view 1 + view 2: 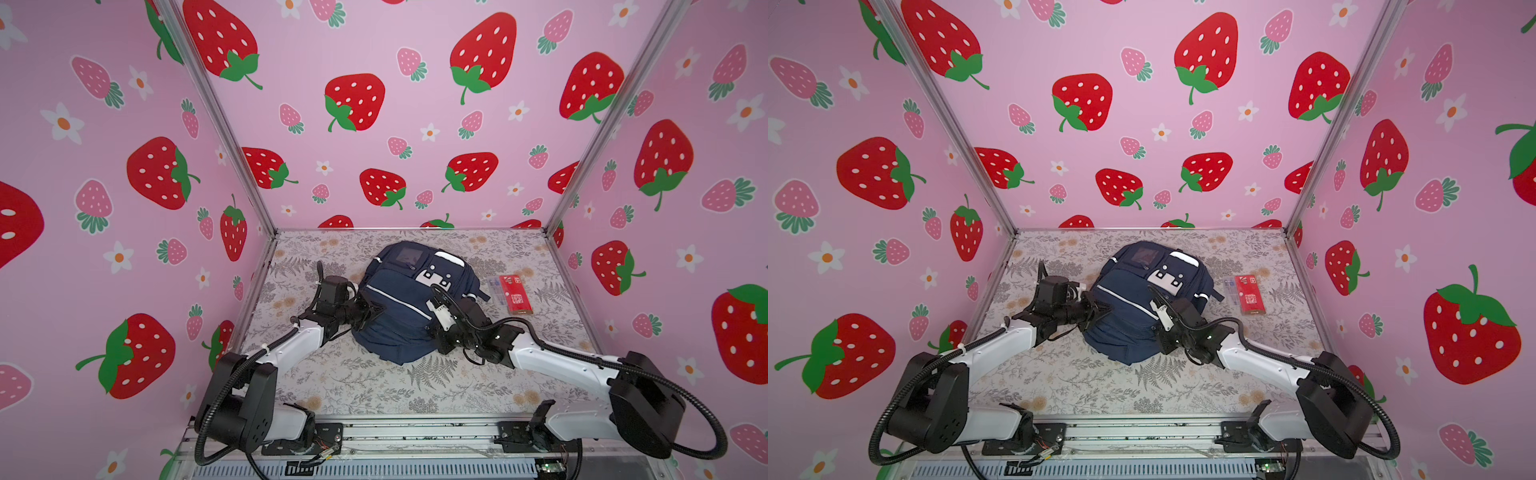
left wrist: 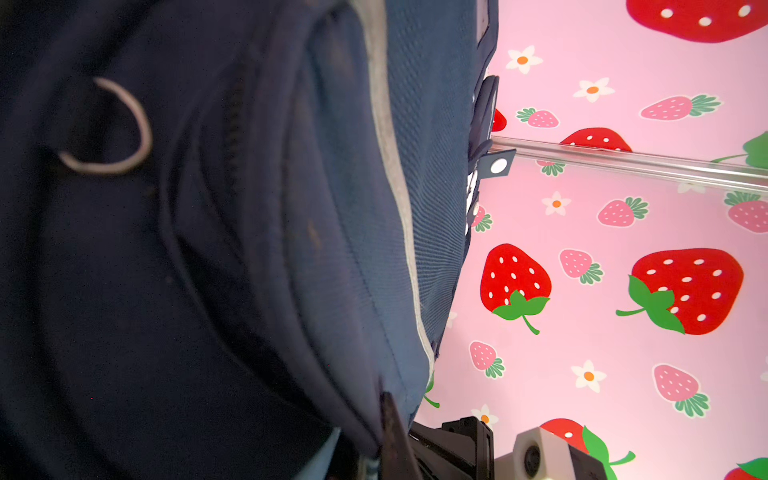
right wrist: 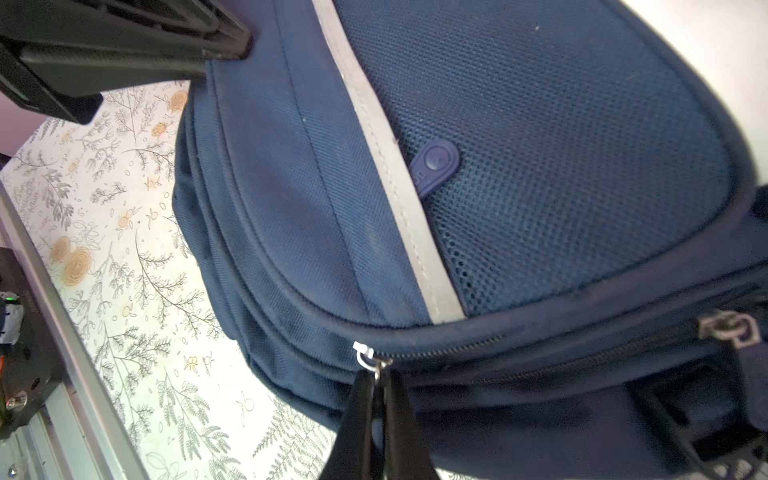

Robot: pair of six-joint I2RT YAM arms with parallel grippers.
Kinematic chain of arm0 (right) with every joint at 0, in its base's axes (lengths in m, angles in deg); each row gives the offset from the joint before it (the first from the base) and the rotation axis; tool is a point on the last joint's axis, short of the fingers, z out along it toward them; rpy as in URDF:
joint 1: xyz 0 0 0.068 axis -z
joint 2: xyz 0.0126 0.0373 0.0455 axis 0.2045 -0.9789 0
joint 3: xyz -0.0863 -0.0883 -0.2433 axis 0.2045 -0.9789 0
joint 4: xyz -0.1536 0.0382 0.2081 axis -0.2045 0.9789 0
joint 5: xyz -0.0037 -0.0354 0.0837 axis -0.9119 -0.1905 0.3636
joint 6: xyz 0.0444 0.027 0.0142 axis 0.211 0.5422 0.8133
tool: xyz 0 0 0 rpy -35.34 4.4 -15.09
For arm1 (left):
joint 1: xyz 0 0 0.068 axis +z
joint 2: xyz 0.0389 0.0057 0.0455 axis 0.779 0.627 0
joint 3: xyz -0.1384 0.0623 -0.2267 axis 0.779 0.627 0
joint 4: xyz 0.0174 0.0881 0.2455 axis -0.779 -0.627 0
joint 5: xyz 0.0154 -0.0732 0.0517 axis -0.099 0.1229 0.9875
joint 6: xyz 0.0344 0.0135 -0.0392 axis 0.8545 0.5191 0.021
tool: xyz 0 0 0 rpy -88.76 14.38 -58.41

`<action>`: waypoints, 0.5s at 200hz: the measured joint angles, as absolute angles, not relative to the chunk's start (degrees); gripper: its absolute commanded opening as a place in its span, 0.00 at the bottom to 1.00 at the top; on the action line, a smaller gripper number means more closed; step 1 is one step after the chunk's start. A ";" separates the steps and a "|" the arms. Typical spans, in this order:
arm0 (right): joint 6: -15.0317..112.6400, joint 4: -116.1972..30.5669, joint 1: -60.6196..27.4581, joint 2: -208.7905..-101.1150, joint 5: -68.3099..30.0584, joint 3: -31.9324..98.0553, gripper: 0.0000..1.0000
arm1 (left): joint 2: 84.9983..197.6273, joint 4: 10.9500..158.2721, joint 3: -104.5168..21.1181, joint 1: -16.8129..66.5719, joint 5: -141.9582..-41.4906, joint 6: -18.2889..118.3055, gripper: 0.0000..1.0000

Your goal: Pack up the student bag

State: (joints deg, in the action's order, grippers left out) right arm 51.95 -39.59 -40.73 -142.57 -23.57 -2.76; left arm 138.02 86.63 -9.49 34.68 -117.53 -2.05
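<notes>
Two grips to note. Nearest, at the right gripper: clamped together on the zip pull, straight ahead of the tips. Beyond, along the student bag: probably needs a pull following the zip track, sideways from the tips. Farthest, at the left gripper: closed, touching the opposite flank; cannot tell if holding cloth.

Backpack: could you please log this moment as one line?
backpack lying front-up | left gripper shut at its side | right gripper shut on zip pull | red packet beside backpack
</notes>
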 measured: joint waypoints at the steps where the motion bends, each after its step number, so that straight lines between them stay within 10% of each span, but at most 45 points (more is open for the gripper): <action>1: 52.01 -39.57 -40.75 -142.53 -23.57 -2.76 0.00 | 138.02 86.63 -9.49 34.68 -117.53 -2.05 0.00; 100: 61.91 -35.79 -46.85 -152.25 -22.59 10.77 0.00 | 136.64 91.07 -6.36 33.59 -114.10 -5.28 0.00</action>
State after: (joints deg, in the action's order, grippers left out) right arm 61.91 -35.79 -46.85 -152.25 -22.59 10.77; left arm 136.64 91.07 -6.36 33.59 -114.10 -5.28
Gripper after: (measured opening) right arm 0.080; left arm 0.084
